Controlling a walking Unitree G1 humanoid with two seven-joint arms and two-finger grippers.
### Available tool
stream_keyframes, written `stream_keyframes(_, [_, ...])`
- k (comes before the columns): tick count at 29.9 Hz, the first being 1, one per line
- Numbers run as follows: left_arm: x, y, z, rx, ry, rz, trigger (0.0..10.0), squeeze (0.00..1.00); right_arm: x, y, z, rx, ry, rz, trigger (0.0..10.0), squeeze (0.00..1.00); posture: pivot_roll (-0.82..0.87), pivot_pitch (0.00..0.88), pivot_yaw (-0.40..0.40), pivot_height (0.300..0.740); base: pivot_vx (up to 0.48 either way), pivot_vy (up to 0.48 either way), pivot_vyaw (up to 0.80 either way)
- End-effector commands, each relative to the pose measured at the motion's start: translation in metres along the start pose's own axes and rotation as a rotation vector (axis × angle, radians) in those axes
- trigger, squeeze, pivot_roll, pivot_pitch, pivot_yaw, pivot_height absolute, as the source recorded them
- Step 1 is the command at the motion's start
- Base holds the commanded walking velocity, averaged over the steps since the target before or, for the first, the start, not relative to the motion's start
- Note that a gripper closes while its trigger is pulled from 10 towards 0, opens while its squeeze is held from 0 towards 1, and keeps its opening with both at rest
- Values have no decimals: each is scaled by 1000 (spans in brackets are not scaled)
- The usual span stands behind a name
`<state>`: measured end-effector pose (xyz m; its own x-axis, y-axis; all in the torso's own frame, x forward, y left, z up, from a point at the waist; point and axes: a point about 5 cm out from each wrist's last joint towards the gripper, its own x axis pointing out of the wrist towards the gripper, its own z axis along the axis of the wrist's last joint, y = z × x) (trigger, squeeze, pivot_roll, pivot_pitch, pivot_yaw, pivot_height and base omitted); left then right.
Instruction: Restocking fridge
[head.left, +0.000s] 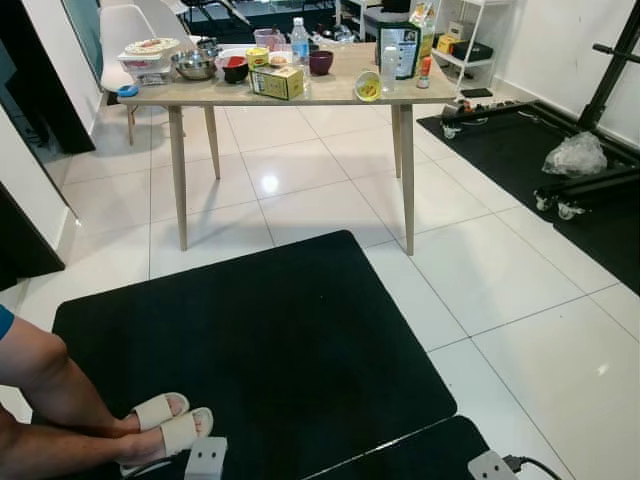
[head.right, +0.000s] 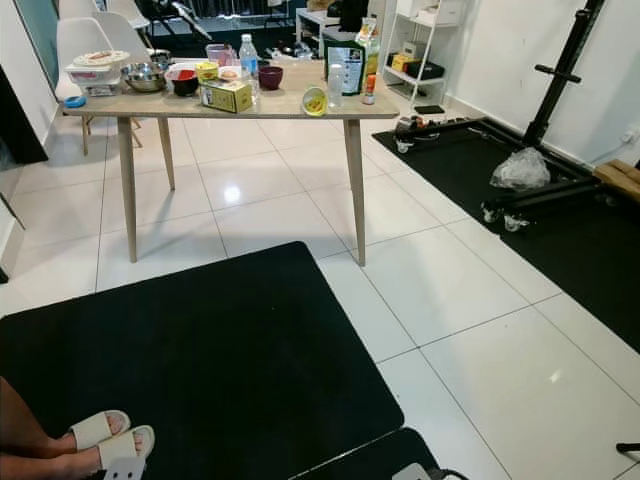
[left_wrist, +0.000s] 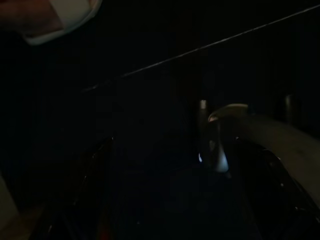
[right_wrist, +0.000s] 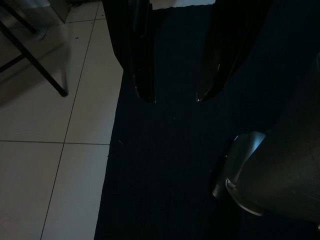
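1. The food sits on the table (head.left: 330, 92), far ahead of me
2. My right claw (right_wrist: 174, 95) hangs over the black mat (head.left: 270, 350), fingers apart, holding nothing
3. My left claw is too dark to tell

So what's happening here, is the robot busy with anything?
Nothing is being handled yet. The robot stands on a black mat facing a wooden table loaded with groceries: a yellow box, a water bottle, a steel bowl. Both arms hang idle; the right gripper points at the floor, jaws apart and empty. A person's sandalled feet rest on the mat.
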<state>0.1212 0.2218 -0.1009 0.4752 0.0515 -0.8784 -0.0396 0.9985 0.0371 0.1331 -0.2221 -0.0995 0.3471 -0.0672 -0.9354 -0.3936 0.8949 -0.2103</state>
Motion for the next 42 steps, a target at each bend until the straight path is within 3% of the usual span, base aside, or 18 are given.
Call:
stream_keyframes(1, [-1, 3, -6, -38, 21, 33, 10000, 0, 0, 2, 1, 18, -4, -3, 10000, 0, -46, 0, -30, 740, 0, 0, 0])
stream_keyframes(9, [-1, 7, -4, -9, 22, 48, 10000, 0, 1, 4, 3, 21, -6, -7, 10000, 0, -44, 0, -20, 740, 0, 0, 0])
stream_keyframes(10, [-1, 8, -4, -20, 25, 46, 10000, 0, 1, 5, 3, 26, -8, -1, 10000, 71, -39, 0, -21, 740, 0, 0, 0])
stream_keyframes(11, [-1, 8, -4, -29, 27, 44, 10000, 0, 1, 5, 3, 29, -9, 5, 10000, 71, -39, 0, -21, 740, 0, 0, 0])
stream_keyframes(12, [-1, 8, -3, -39, 25, 38, 10000, 1000, 1, 6, 3, 31, -10, 9, 10000, 1000, -39, 0, -16, 740, 0, 0, 0])
stream_keyframes(36, [-2, 10, -7, -64, 35, 55, 10000, 1000, 1, 8, 4, 46, -23, 2, 10000, 1000, -34, 0, -10, 740, 0, 0, 0])
stream_keyframes(37, [-2, 12, -7, -58, 35, 69, 10000, 1000, 1, 7, 4, 49, -15, -8, 10000, 965, -35, 0, -8, 740, 0, 0, 0])
stream_keyframes(38, [-2, 12, -7, -60, 36, 69, 10000, 1000, 1, 7, 4, 44, -11, -9, 10000, 204, -34, 0, -9, 740, 0, 0, 0])
stream_keyframes(39, [-2, 12, -7, -60, 36, 69, 10000, 1000, 1, 7, 4, 44, -11, -9, 10000, 204, -34, 0, -9, 740, 0, 0, 0])
stream_keyframes(40, [-2, 11, -7, -68, 36, 64, 10000, 431, 1, 7, 3, 40, -9, -11, 10000, 0, -34, 0, -9, 740, 0, 0, 0])
stream_keyframes(41, [-2, 11, -7, -65, 36, 62, 10000, 0, 1, 6, 3, 39, -7, -12, 10000, 0, -36, 0, -8, 740, 0, 0, 0])
stream_keyframes(42, [-3, 11, -7, -64, 36, 61, 10000, 0, 1, 6, 2, 39, -6, -13, 10000, 0, -36, 0, -8, 740, 0, 0, 0])
